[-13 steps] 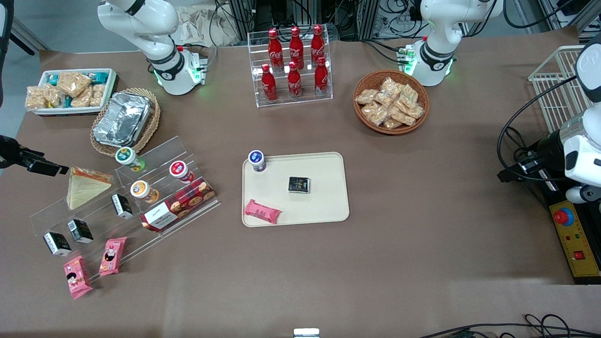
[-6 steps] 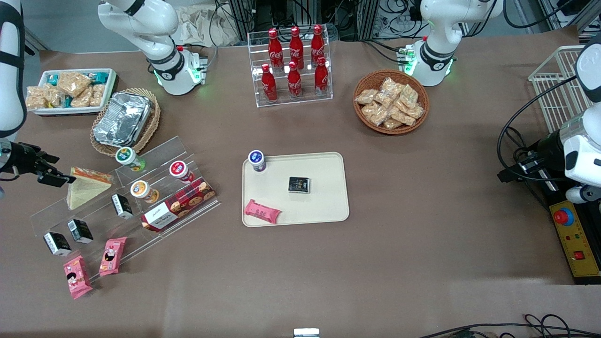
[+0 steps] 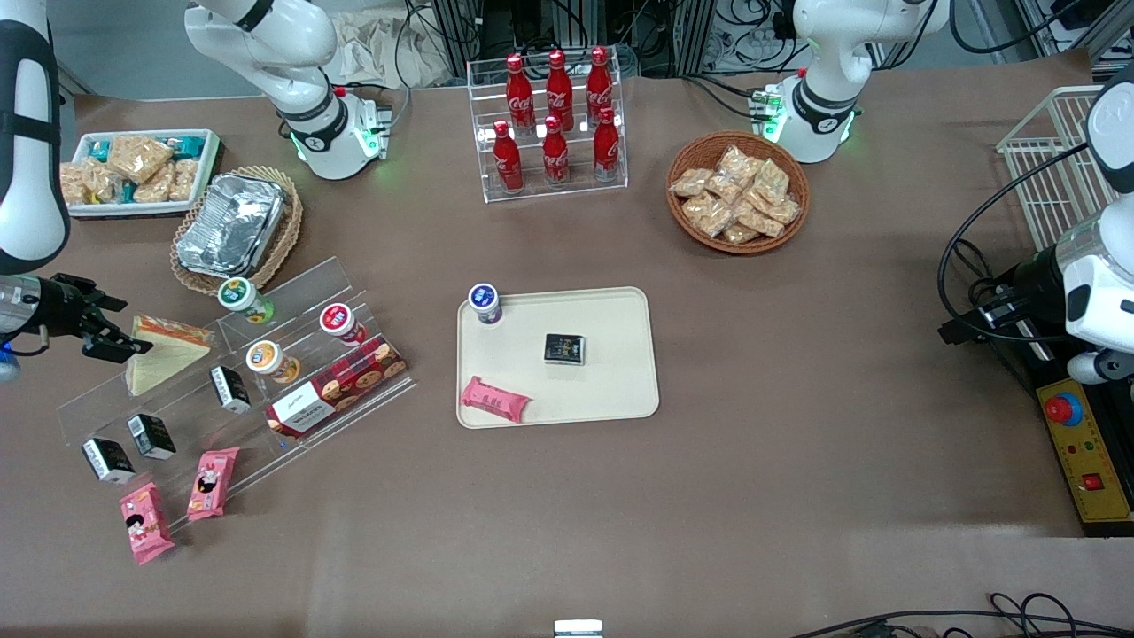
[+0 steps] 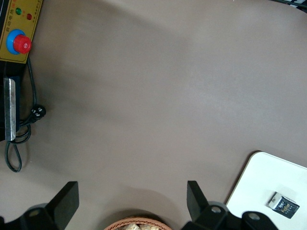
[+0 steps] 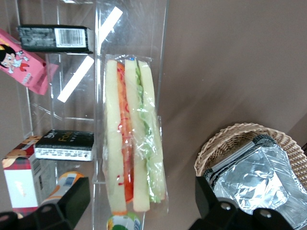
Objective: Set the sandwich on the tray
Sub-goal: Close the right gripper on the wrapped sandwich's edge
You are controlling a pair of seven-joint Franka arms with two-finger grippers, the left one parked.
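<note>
End effector (image 3: 113,335) spread wide beside sandwich (image 3: 159,351); wrist view alone exposing filling layers (image 5: 128,143).

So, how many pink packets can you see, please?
3: one packet on the tray, two at the acrylic stand's near edge; open tool by the sandwich.

Some readable bits: white Coca-Cola script on the red bottles (image 3: 555,120) in the clear rack, plus a barcode on a black box (image 5: 55,39) on the acrylic stand near the tool (image 5: 144,203).
</note>
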